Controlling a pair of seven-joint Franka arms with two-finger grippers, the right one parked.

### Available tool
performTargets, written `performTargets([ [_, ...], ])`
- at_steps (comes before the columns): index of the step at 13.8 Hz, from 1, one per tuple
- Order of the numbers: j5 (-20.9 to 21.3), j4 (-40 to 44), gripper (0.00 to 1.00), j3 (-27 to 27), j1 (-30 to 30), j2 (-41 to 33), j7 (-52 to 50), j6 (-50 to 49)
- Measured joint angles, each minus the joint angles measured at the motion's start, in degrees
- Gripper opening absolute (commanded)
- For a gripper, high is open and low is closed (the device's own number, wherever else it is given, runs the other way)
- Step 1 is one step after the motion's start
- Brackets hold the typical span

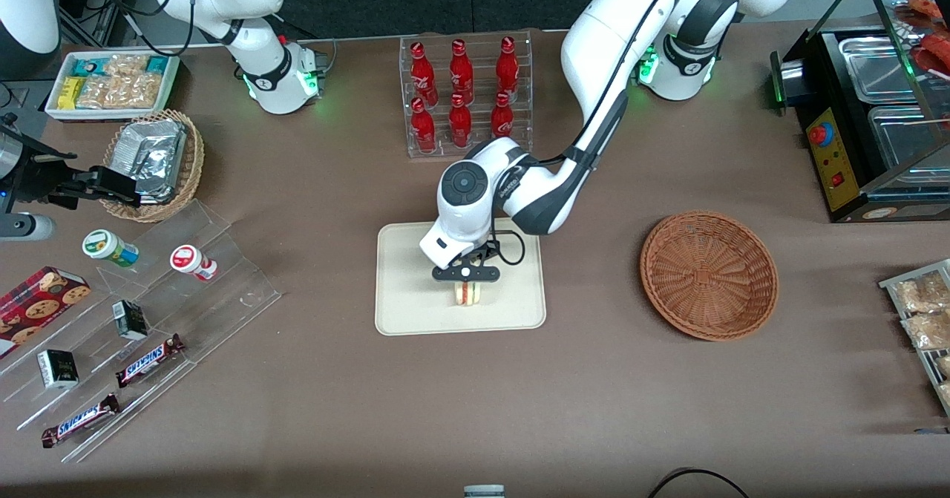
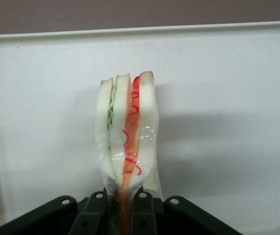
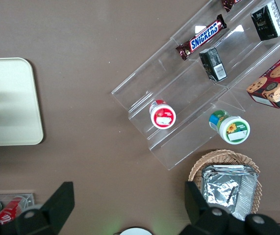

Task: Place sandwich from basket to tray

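The sandwich (image 1: 467,294) stands on edge at the middle of the front view, just above the lower rim of the tray (image 1: 401,275), its white bread and red and green layers facing the camera. In the left wrist view the sandwich (image 2: 126,142) shows its clear wrap, with the green layer beside one slice and the red beside the other, against the cream floor of the tray (image 2: 228,98). The end effector (image 1: 467,281) sits directly over the wedge, pinching its narrow end between two dark fingers (image 2: 94,215) that press in from either side. Whether the sandwich touches the tray floor cannot be told. The basket (image 1: 709,274) lies in the right-centre of the front view, well apart from the tray on the brown table (image 1: 594,394), and holds nothing. A clear rack of red bottles (image 1: 464,93) stands above the tray in the frame, farther from the camera.
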Motion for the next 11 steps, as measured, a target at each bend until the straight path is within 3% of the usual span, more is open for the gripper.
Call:
performTargets([
  [1,0.0,0.04,0.52,0.0,-0.01,0.13,0.19,0.0],
  [3,0.01,0.07,1.0,0.0,-0.03,0.3,0.35,0.0],
  [8,0.02,1.54,1.0,0.09,0.19,-0.4,0.37,-0.79],
  [11,0.03,0.25,1.0,0.46,2.58,-5.05,0.87,-5.6],
])
